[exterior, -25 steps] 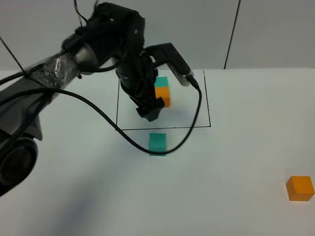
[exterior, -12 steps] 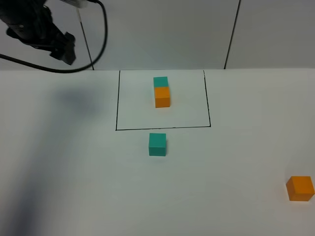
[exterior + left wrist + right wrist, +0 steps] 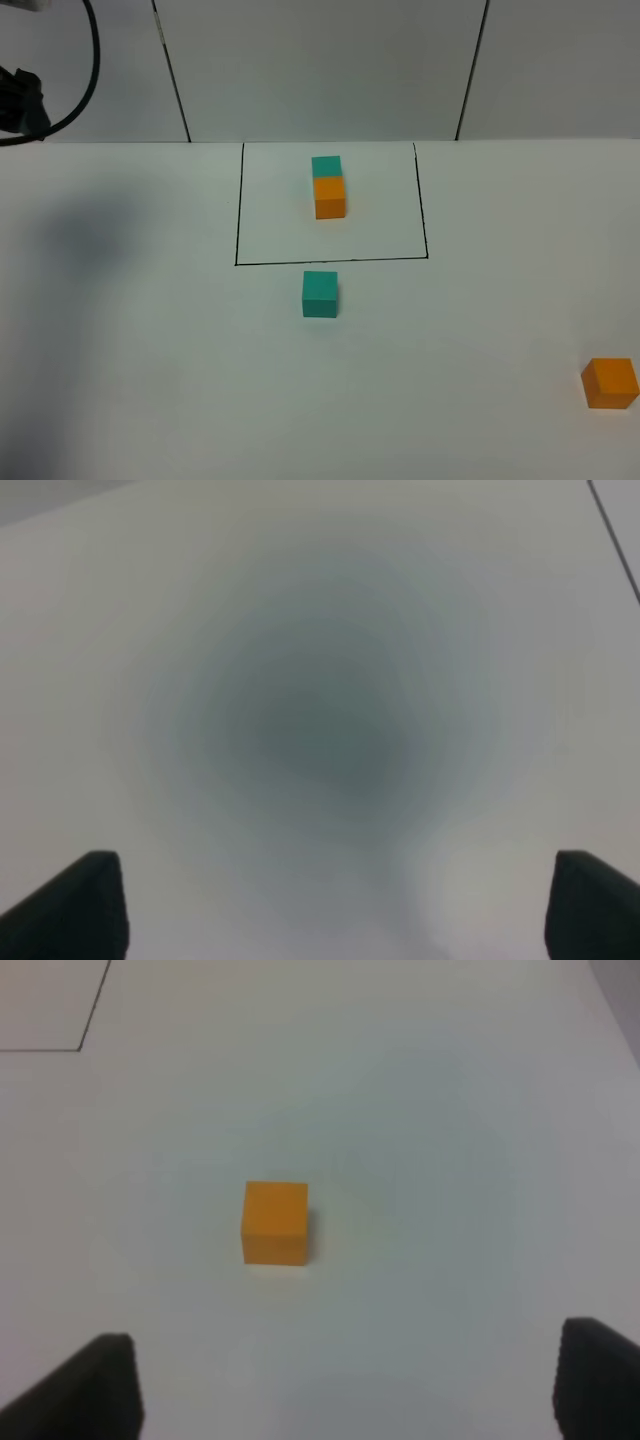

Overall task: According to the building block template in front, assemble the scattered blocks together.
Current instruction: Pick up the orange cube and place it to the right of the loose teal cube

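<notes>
The building block template is a teal cube [image 3: 326, 166] joined to an orange cube [image 3: 330, 197] inside a thin black rectangle [image 3: 330, 262]. Just in front of that frame lies the loose teal block [image 3: 320, 294]. The loose orange block [image 3: 610, 382] [image 3: 275, 1222] sits far off at the near right. My left gripper [image 3: 330, 910] is open over bare table, with nothing between its fingers. Only a dark bit of the left arm [image 3: 22, 102] shows, at the far left edge. My right gripper [image 3: 340, 1385] is open, short of the orange block and apart from it.
A white table [image 3: 150, 380] carries everything, and a panelled wall [image 3: 320, 70] stands behind it. A soft shadow [image 3: 90, 230] lies on the left of the table. One corner of the black frame [image 3: 85, 1045] shows in the right wrist view.
The left arm has pulled back from over the template to the far left edge of the high view. All the blocks lie where they were.
</notes>
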Controlling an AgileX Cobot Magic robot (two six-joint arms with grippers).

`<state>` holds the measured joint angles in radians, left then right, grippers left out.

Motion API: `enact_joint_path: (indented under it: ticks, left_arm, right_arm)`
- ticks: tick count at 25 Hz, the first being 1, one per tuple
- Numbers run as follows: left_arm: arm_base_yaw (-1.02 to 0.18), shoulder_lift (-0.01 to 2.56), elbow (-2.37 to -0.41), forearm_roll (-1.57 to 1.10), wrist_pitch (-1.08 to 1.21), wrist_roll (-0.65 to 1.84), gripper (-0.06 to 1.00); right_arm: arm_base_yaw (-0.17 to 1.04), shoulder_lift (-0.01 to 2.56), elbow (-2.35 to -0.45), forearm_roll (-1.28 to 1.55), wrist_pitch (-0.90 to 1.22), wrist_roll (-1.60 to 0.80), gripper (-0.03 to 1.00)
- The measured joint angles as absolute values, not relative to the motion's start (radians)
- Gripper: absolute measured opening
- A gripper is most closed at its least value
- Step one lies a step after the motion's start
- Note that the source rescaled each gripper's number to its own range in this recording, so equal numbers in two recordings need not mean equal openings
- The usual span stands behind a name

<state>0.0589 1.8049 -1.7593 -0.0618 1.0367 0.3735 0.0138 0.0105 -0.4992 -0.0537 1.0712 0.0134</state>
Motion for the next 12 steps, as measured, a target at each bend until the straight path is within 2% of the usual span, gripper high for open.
enact_joint_path:
  ticks: [6,12]
  left_arm:
    - [0.059,1.572,-1.527,-0.064,0.962,0.328,0.88]
    - [0.059,1.321,-1.392,-0.064,0.940,0.273,0.88]
  right_arm:
    - [0.014,0.011,-0.499,-0.054,1.071,0.013,0.70]
    - [0.014,0.011,-0.499,-0.054,1.071,0.013,0.70]
